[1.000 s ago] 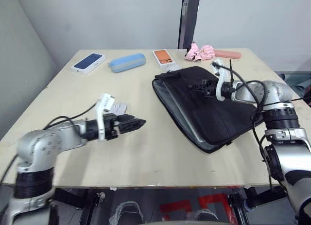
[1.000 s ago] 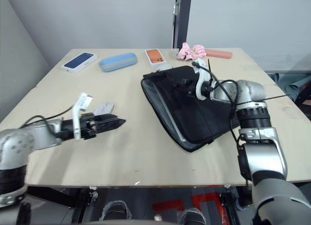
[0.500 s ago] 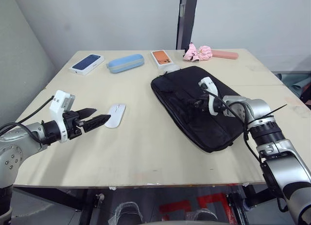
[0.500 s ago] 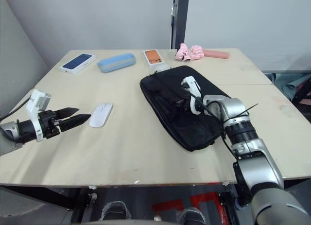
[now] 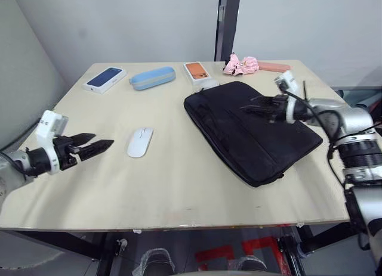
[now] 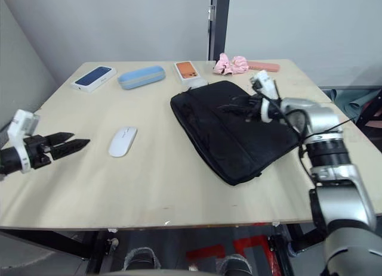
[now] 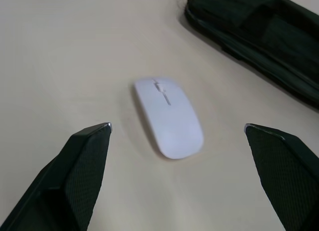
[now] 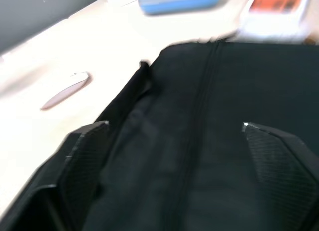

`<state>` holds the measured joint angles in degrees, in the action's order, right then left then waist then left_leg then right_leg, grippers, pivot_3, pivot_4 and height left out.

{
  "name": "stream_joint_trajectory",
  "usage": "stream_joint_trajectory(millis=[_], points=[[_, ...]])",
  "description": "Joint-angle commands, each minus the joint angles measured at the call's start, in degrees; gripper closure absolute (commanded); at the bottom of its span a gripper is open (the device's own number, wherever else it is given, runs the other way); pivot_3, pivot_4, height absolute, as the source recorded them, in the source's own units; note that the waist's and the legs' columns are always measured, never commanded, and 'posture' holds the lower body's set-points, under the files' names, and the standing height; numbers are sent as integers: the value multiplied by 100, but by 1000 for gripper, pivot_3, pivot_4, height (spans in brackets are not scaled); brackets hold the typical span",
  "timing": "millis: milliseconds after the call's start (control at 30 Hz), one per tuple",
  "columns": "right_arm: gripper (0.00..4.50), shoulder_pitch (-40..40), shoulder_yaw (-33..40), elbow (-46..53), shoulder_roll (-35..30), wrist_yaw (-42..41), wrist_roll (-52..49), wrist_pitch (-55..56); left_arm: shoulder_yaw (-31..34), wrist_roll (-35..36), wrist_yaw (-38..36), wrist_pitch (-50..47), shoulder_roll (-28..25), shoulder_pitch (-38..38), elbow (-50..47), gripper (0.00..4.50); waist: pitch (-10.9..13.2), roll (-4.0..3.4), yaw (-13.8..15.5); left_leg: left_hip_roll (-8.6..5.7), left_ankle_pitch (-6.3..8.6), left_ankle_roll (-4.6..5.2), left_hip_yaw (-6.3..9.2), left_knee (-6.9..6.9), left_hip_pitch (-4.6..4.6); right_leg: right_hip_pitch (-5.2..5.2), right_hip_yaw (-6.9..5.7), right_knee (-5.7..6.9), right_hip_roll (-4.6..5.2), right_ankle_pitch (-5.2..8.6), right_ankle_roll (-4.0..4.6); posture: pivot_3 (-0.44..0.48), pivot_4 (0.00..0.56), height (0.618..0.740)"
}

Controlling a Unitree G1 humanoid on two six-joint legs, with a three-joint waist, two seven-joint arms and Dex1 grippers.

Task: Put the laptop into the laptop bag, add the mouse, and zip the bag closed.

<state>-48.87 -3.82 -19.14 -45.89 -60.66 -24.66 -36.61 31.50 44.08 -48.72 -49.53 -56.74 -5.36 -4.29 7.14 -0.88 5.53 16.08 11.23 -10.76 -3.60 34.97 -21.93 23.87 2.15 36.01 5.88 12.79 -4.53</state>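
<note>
Table (image 5: 179, 192): pale wood, matt, smooth, faint grain. Laptop bag (image 5: 256, 139): black woven cloth, matt, stitched seams, zipper line along top. Mouse (image 7: 168, 116): white plastic, smooth, slight satin sheen. Left gripper (image 5: 95, 146) fingers (image 7: 75, 176): black, matt, fine textured pattern. Blue case (image 5: 153, 78): light blue, smooth, looks matt. Pink bundle (image 5: 242, 64): soft crumpled cloth. Orange-topped box (image 5: 199, 71): glossy print.
</note>
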Motion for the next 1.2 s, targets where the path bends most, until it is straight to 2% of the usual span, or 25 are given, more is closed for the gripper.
stream_joint_trajectory(millis=[33,100,200,267,433,600,733,933,1067,1200], points=[[62,42,-209,42,-936,-1037,890,1787,333,-335,-639,538,-654,-128,577,0,0,1,1,0,2,3,0,0,-1,0,0,0,0,1,2,0,150,740],[62,-11,-120,-117,-1236,-1317,1012,2250,371,-520,-982,825,-957,-97,853,0,2,3,-21,0,7,14,-1,-2,-3,1,-1,-5,0,2,4,0,150,740],[62,44,103,-301,-1848,-1749,1109,2628,460,-1132,-1410,2066,-1352,-218,1653,0,2,3,-49,0,17,32,-2,-2,0,-1,0,-2,0,7,12,0,150,740],[62,164,173,-394,-2199,-1940,1224,2799,380,-1426,-1677,2557,-1655,-334,2143,0,1,4,-54,0,20,42,-3,-1,1,0,2,-1,0,8,15,0,150,740],[62,358,298,-467,-2582,-2198,1307,2896,43,-1793,-2307,3058,-2141,-573,2994,0,-6,13,-92,0,20,52,-5,7,5,-3,3,4,1,8,44,0,150,740],[62,231,349,-733,-2611,-2324,1361,2975,-354,-2033,-2569,3185,-2314,-1074,3673,0,-6,12,-144,0,15,63,-12,19,8,-1,6,17,4,4,78,0,150,740],[62,57,310,-875,-2550,-2364,1413,3000,-546,-2142,-2601,3192,-2295,-1427,3959,0,-6,12,-166,0,15,65,-15,22,6,1,5,18,4,3,128,0,150,740],[62,-144,247,-934,-2324,-2202,1519,3156,-397,-2149,-2502,3125,-2111,-1378,3931,0,-6,14,-179,-1,17,70,-19,21,2,1,3,15,4,7,188,0,150,740],[62,-442,499,-815,-1491,-1989,1003,2959,-1,-2205,-1864,3369,-1658,-1077,3728,0,-9,16,-248,-1,16,71,-19,27,9,1,4,30,4,7,188,0,150,740],[62,-403,591,5,-803,-1896,501,2516,470,-2142,-1328,3451,-1121,-555,3300,0,-9,16,-271,-1,15,71,-19,35,4,4,4,41,5,6,189,0,150,740]])
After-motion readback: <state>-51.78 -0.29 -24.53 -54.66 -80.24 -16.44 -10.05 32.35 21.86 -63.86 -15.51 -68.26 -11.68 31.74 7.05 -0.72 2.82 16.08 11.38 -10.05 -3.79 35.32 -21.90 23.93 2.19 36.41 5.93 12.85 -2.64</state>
